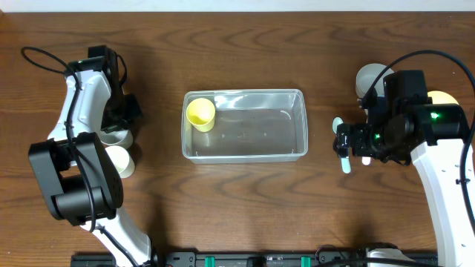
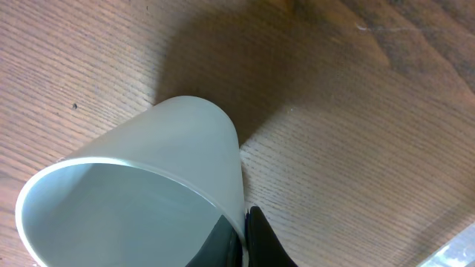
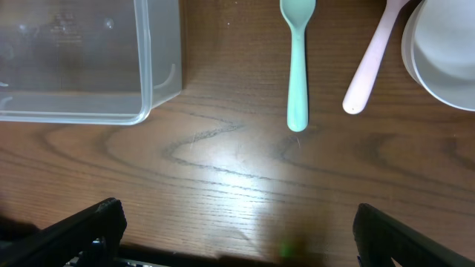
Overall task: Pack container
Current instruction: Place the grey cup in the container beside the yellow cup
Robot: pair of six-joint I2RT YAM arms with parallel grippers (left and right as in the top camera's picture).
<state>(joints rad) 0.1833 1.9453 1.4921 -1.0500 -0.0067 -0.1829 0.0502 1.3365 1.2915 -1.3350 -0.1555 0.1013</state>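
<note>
The clear plastic container (image 1: 297,152) stands in the middle of the table, with a yellow cup (image 1: 200,113) in its left end. Its corner shows in the right wrist view (image 3: 148,104). My left gripper (image 1: 122,127) is at the far left, shut on the wall of a pale grey-white cup (image 1: 119,139). In the left wrist view one finger is inside the cup (image 2: 148,170) and one outside, so the gripper (image 2: 243,237) pinches the wall. My right gripper (image 1: 343,141) is open and empty (image 3: 245,237), right of the container and well above the wood.
A cream cup (image 1: 120,161) sits beside the held cup. A mint spoon (image 3: 297,67) (image 1: 346,165) and a pink spoon (image 3: 369,67) lie ahead of my right gripper. A white bowl (image 3: 445,59) is beside them. A grey bowl (image 1: 369,78) and a yellow bowl (image 1: 445,97) sit at the far right.
</note>
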